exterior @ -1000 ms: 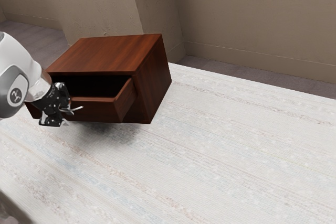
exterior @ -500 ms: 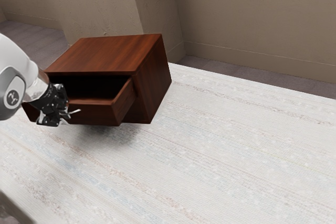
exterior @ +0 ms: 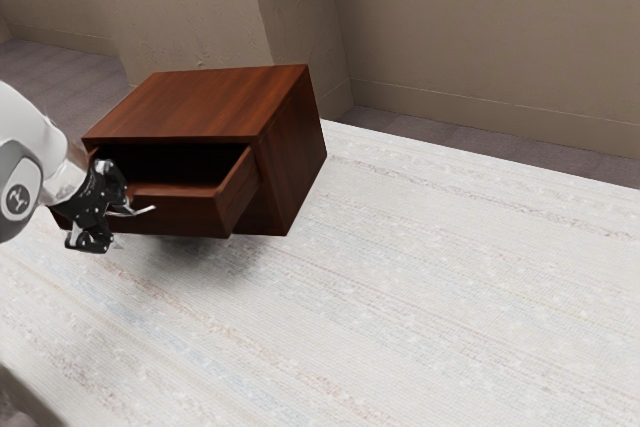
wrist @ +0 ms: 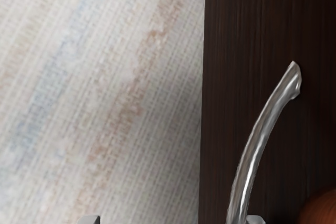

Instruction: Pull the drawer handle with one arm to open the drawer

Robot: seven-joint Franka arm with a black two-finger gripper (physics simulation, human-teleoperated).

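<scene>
Simulated plain home room. Just beyond my black pincer [exterior: 92, 235] stands a reddish-brown wooden bedside cabinet [exterior: 220, 102] on a pale woven cloth surface [exterior: 420, 287]. Behind the cabinet, beige plaster walls [exterior: 480, 17] with a cream skirting board [exterior: 480, 105] meet mauve carpet [exterior: 60, 67].

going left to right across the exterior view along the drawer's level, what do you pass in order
robot arm → gripper → drawer handle → drawer front → cabinet side panel → table
</scene>
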